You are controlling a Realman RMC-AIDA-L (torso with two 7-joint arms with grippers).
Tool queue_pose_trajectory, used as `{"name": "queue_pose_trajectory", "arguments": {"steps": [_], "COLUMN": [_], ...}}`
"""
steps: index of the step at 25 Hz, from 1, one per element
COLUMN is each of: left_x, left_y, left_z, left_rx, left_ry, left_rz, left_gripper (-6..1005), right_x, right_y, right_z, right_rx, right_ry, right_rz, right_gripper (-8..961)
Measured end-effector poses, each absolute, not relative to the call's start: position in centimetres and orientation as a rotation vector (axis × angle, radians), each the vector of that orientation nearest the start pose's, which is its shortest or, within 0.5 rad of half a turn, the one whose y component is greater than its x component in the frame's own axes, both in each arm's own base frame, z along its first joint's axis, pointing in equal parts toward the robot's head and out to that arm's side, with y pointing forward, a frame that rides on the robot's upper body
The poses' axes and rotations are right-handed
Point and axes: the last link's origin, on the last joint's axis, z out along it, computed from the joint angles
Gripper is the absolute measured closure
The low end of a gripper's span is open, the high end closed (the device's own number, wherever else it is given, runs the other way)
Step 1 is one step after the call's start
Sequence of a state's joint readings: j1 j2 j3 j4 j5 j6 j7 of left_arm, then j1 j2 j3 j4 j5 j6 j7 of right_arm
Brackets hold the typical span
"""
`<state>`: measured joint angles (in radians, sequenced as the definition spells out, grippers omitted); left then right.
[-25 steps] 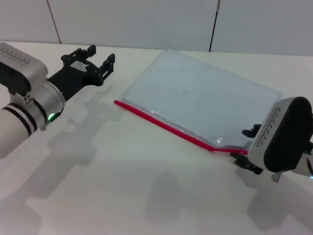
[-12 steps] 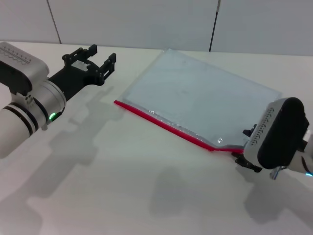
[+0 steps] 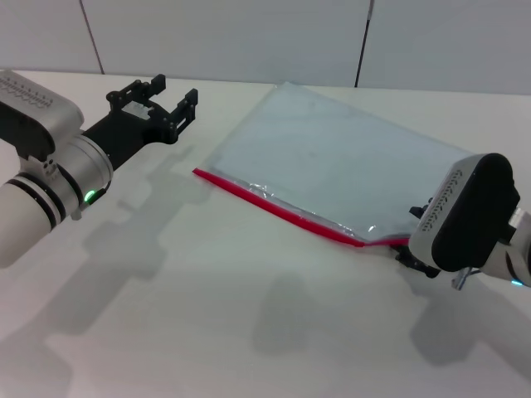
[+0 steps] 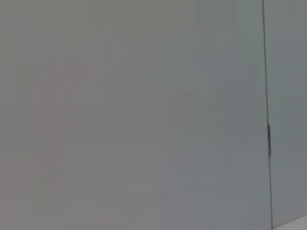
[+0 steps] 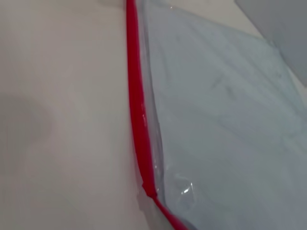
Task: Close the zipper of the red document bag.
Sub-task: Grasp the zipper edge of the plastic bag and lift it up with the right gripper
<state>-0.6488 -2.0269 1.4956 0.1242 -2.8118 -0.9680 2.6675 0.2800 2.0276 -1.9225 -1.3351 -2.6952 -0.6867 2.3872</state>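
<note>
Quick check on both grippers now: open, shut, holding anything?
Left gripper: open, empty, raised above the table to the left of the red document bag.
Right gripper: at the zipper end; open, cannot tell whether it holds anything.

Red document bag (image 3: pixel 332 162) lies flat on the table (image 3: pixel 207 315), zipper (image 3: pixel 282 211) along its near edge; right gripper (image 3: pixel 415 249) sits at the zipper's right end, left gripper (image 3: pixel 153 104) hovers well apart, off the bag's left
</note>
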Motion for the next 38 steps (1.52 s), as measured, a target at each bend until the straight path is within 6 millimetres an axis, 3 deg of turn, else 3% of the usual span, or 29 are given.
{"name": "queue_pose_trajectory", "arguments": {"steps": [8,14,21,28,38], "left_x": [-28.0,-27.9,-27.9,-25.2,-21.0], "left_y": [40.1,40.0,39.8,39.6,39.5], "left_z": [-1.8,-1.7,-2.1,-3.7,-4.5], "left_rx": [-1.975,-1.975,-2.026,-2.271,-2.589], "left_ry": [-0.471,-0.469,-0.459,-0.345,-0.023], "left_rz": [-0.671,-0.678,-0.669,-0.658,-0.501], "left_gripper": [449,453,457,461,482], "right_x": [22.0,21.8,20.3,18.6,17.7], "right_y": [34.2,34.5,34.0,33.1,32.9], "right_z": [-6.3,-6.7,-6.3,-4.8,-4.9], "right_rx": [-2.428,-2.436,-2.427,-2.384,-2.387], "right_ry": [0.146,0.135,0.114,0.084,0.057], "right_rz": [-0.374,-0.393,-0.356,-0.279,-0.249], "right_gripper": [419,618,769,810,875]}}
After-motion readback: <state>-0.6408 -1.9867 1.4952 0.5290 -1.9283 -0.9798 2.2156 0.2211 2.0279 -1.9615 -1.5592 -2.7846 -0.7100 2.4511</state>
